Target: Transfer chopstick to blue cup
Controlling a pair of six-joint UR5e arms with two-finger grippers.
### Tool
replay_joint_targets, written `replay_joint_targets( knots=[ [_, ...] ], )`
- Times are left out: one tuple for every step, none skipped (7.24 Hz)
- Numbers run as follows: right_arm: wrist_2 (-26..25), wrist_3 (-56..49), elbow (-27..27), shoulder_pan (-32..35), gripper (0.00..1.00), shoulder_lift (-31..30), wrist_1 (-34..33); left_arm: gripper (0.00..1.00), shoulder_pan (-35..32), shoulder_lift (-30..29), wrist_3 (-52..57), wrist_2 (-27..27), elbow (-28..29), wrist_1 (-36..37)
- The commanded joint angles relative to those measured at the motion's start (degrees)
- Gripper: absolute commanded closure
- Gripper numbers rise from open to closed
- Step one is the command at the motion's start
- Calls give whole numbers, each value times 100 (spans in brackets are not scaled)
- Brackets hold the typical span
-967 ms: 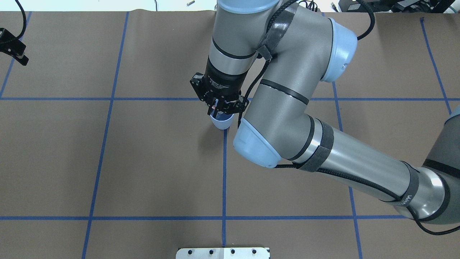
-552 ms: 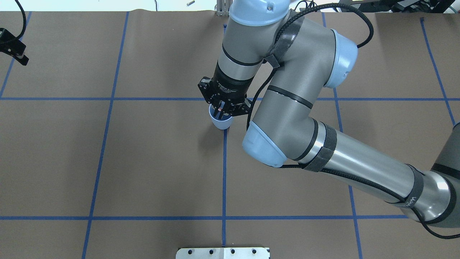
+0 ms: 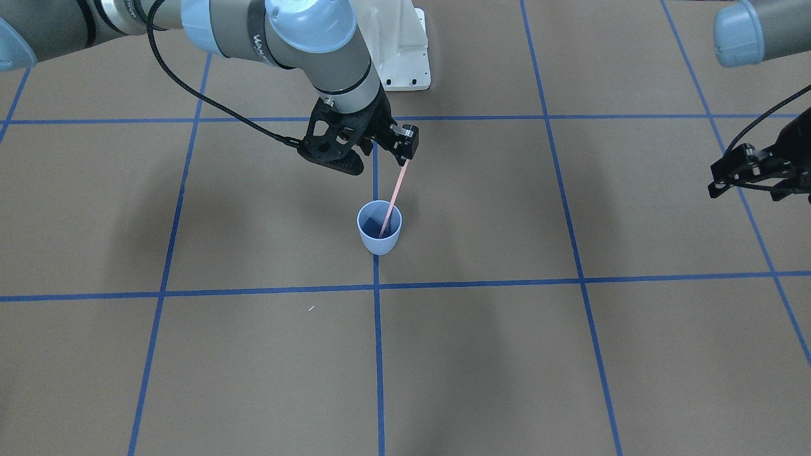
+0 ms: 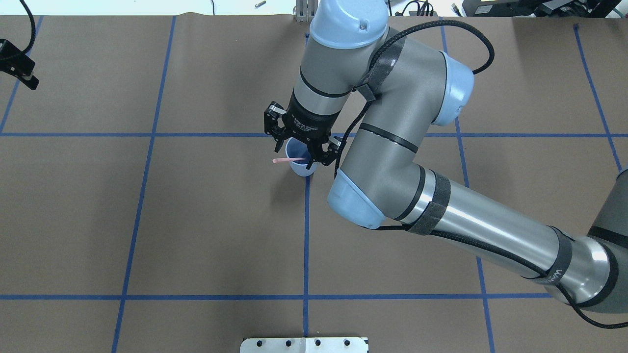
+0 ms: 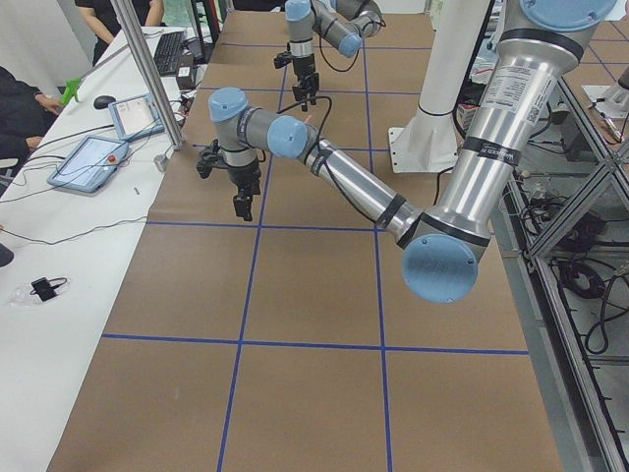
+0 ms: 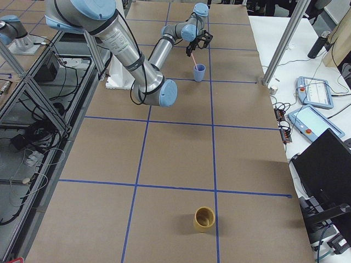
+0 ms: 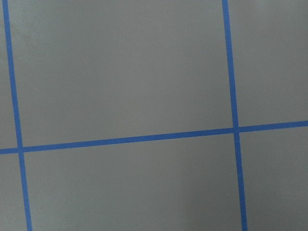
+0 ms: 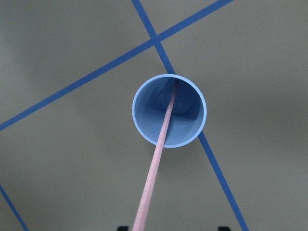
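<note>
Your right claw (image 3: 379, 159) sits spread, upper middle of frame, gripping nothing; the chopstick (image 3: 393, 196) leans inside the cup (image 3: 379, 244) just below. It looks light, stiff, slick: regrasp near its top end.

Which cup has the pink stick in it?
The blue cup. The pink stick stands tilted inside it, poking up past the rim. The yellow cup sits far off by itself, with no stick poking out.
</note>
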Motion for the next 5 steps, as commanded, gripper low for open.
replay_joint_targets(
  knots=[
    [-259,-109,337,98,0,19,17,1,0,2,0,0,3,0],
    [-444,-380,801,317,0,-277,-18,1,0,2,0,0,-6,0],
    [-445,-1244,1302,606,0,-854,-27,1,-9,-7,9,0,-6,0],
    [-393,-2096,1620,957,0,-1461,-27,1,-9,-7,0,0,-6,-105],
    [-306,-2827,1658,1491,0,-1893,-36,1,-18,-7,0,-9,3,-175]
  ],
)
